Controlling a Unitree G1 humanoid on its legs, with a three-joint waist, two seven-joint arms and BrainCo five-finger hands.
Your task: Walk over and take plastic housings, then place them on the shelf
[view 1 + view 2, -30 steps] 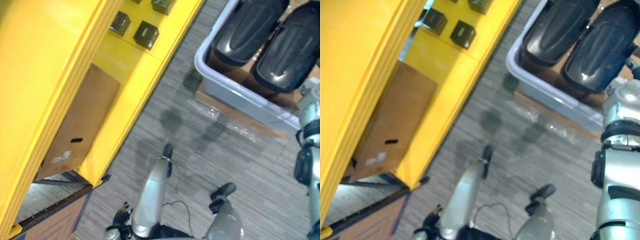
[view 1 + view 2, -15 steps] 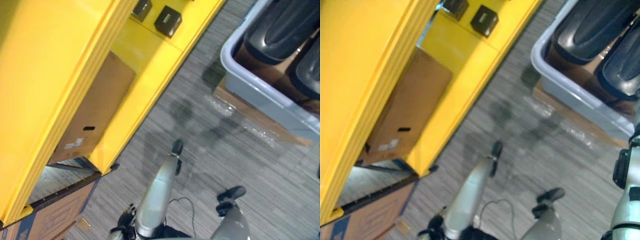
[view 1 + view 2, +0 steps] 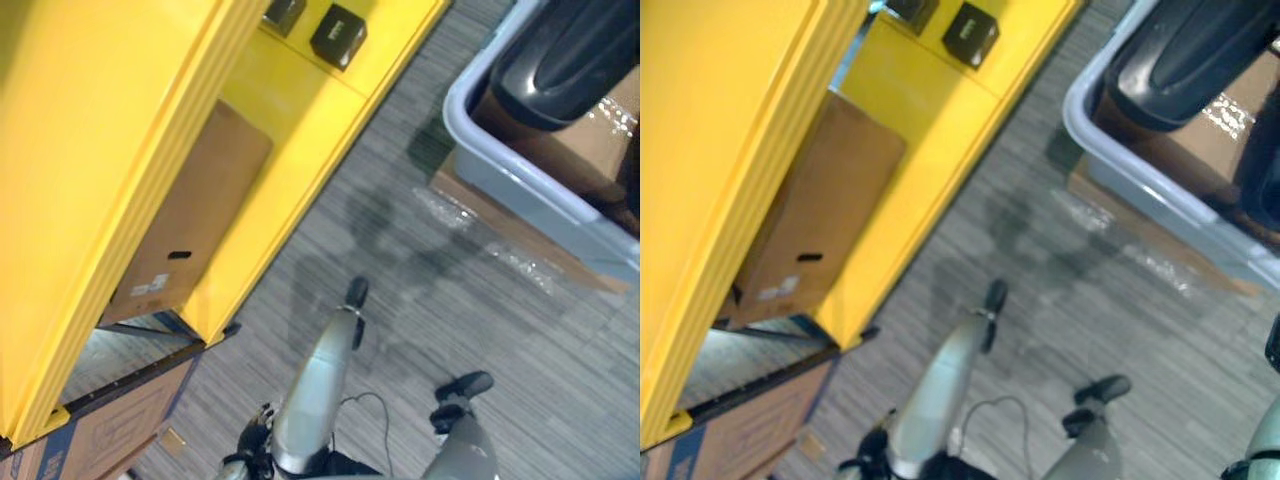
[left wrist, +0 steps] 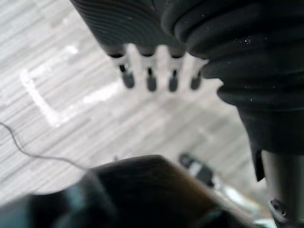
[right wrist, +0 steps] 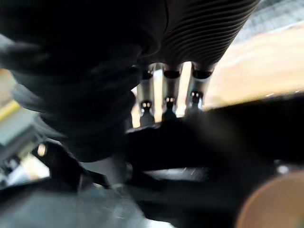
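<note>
A grey bin point(image 3: 520, 190) stands on the floor at the upper right. One glossy black plastic housing point(image 3: 570, 50) lies in it. A second black housing point(image 3: 1262, 165) sits at the right edge, off the brown cardboard bottom of the bin. In the right wrist view my right hand point(image 5: 168, 90) has its fingers curled down onto this black housing point(image 5: 228, 137). My left hand point(image 4: 151, 80) hangs over the striped floor with straight fingers and holds nothing. The yellow shelf point(image 3: 300, 150) runs along the left.
Small black boxes point(image 3: 338, 35) sit on the yellow shelf's upper level. A cardboard box point(image 3: 190, 230) lies on its lower level and another point(image 3: 110, 430) stands on the floor at the lower left. A flat cardboard sheet point(image 3: 520, 250) lies under the bin. Grey carpet separates shelf and bin.
The camera swung a little, sliding the bin rightward. The second housing has left its place in the bin and moved to the right edge, baring the cardboard beneath it.
</note>
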